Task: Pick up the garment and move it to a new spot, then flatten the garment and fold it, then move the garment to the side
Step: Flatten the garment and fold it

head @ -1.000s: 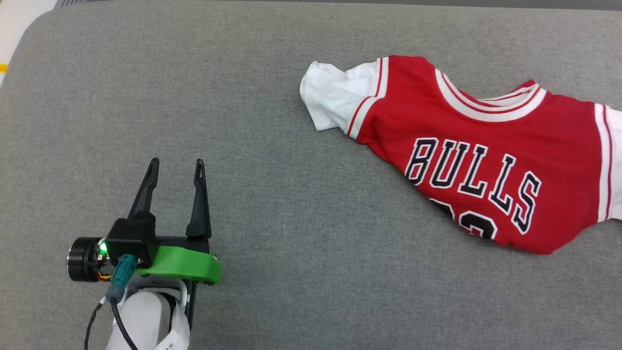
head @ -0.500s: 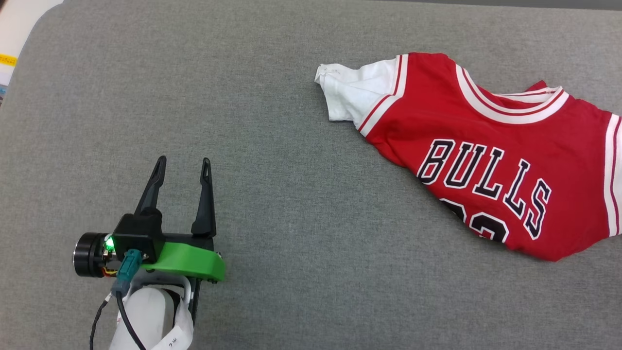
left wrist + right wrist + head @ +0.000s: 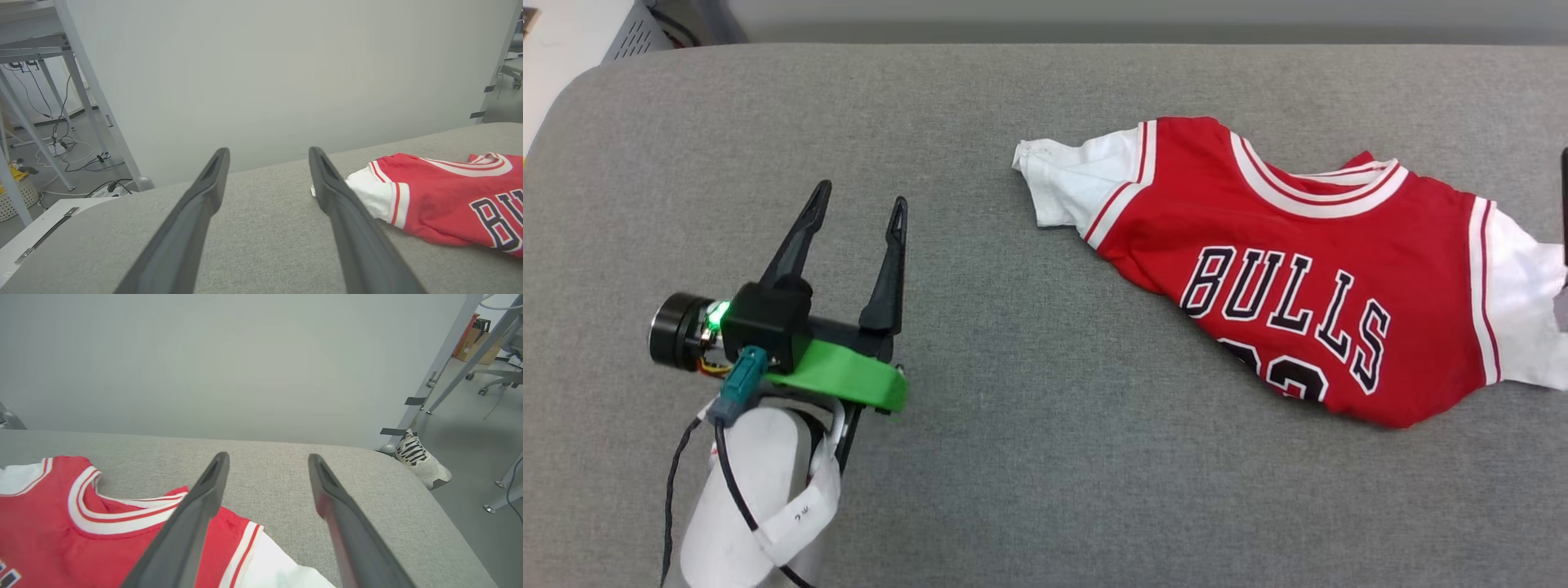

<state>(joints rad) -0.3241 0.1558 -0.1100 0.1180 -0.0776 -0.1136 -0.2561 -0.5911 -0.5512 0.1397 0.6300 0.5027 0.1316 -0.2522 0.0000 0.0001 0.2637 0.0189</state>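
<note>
The garment (image 3: 1307, 269), a red jersey with white sleeves and "BULLS" lettering, lies crumpled on the right half of the grey padded table (image 3: 1029, 474). Its lower part is folded under, hiding most of the number. My left gripper (image 3: 859, 196) is open and holds nothing, well to the left of the garment's white left sleeve (image 3: 1070, 175). In the left wrist view the garment (image 3: 433, 196) lies just right of my open left gripper (image 3: 268, 151). My right gripper (image 3: 268, 457) is open above the outer end of the garment's white right sleeve.
A pale wall stands behind the table's far edge. Metal frame legs (image 3: 94, 94) and floor cables are off the table's left end. A sneaker (image 3: 421, 461) and more frame legs are off its right end. Bare grey padding stretches between my left gripper and the garment.
The head camera has shifted. My left gripper has moved forward over the table and a little toward the garment, still open. The garment lies as before.
</note>
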